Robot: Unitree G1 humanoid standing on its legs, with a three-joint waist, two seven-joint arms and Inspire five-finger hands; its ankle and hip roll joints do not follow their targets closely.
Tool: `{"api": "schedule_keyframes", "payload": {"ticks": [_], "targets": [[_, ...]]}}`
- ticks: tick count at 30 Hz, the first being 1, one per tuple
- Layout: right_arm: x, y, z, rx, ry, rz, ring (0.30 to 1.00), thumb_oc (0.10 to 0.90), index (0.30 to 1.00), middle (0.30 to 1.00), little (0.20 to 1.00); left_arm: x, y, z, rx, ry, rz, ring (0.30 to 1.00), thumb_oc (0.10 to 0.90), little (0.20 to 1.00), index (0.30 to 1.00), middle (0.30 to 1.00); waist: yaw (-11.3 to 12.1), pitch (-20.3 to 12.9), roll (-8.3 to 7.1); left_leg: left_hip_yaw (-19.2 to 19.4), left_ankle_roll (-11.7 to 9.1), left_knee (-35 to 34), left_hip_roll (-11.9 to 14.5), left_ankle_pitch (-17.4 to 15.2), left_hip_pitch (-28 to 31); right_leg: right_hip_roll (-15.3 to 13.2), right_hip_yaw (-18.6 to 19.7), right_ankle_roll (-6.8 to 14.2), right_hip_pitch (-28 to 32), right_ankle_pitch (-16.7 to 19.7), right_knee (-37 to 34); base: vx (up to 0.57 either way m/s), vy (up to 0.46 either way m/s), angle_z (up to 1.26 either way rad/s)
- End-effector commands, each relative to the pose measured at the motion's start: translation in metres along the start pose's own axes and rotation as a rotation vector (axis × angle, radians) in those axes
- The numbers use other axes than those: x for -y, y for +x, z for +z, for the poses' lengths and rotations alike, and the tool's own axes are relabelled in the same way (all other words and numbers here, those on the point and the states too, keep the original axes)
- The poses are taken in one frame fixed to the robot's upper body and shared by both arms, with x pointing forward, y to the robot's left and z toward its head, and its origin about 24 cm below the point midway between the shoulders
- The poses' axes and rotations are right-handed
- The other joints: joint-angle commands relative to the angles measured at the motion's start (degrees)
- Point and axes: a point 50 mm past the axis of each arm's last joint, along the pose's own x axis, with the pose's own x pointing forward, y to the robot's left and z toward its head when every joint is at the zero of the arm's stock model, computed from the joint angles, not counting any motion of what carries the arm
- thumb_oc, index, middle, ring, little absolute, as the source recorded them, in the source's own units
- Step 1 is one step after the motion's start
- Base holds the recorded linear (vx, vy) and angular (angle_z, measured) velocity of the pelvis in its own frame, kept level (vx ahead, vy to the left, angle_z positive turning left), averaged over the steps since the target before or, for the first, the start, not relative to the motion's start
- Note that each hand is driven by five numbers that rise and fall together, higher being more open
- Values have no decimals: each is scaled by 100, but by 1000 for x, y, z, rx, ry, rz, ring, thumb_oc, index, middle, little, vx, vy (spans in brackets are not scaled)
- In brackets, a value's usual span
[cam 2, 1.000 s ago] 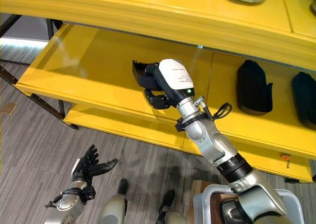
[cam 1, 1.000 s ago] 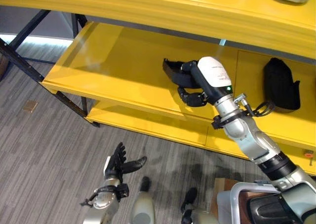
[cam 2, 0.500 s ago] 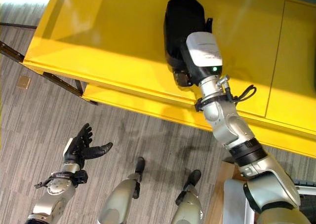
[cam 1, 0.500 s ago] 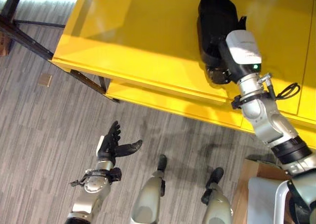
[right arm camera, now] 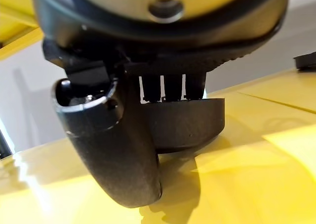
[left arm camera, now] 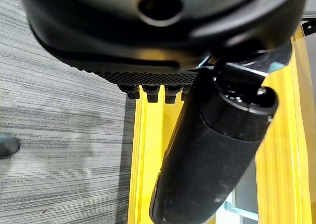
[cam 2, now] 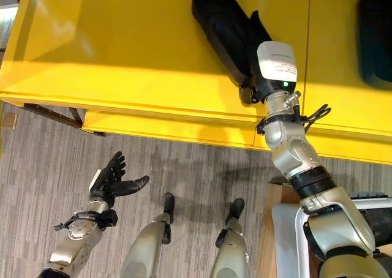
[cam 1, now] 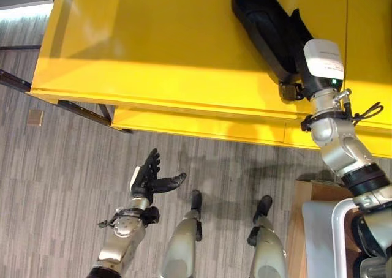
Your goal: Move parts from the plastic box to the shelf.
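Observation:
A long black part point(cam 1: 260, 24) lies slantwise on the yellow shelf point(cam 1: 153, 45). My right hand point(cam 1: 318, 63) reaches onto the shelf from the right and is shut on the part's near end. In the right wrist view its thumb point(right arm camera: 113, 150) curls along the part's wall point(right arm camera: 187, 125) while its fingers hook over the rim, and the part rests on the yellow board. My left hand point(cam 1: 147, 179) hangs low over the grey floor, open, holding nothing.
A second black part point(cam 2: 375, 33) lies further right on the same shelf. A lower yellow board point(cam 1: 202, 128) juts out under the shelf. A pale plastic box point(cam 2: 288, 235) on a wooden stand point(cam 1: 301, 214) sits at the lower right. Dark frame legs point(cam 1: 37, 88) run left.
The camera has swung, so the whole picture has shifted. The black part in my right hand has turned and now lies slantwise on the shelf. The left hand stays open.

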Motion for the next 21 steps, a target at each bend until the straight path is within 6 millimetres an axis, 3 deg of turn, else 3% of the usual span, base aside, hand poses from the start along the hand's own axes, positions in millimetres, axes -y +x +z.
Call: {"api": "schedule_keyframes", "payload": {"ticks": [1,14,21], "targets": [[70,34,21,99,-7,-304,300,400,300,300,300,-6,-8,25,157,-47,5,1000,900,1000,1000,1000,14,-250,11,93,-194,358,317,-309,-85,-255,-32,225,266,-960,891,0,0,0],[61,27,7,-6,67,-355,300,400,300,300,300,-3,-6,26,158,-49,0,1000,900,1000,1000,1000,-72,-179,91,111,-188,439,360,-350,-53,-223,72,211,194,-961,976,0,-1,-1],[47,21,24,42,118,-330,300,400,300,300,300,-3,-6,26,160,-52,17,1000,900,1000,1000,1000,-82,-163,89,104,-180,485,356,-359,-70,-225,51,213,201,-961,1013,-2,-3,-1]]}}
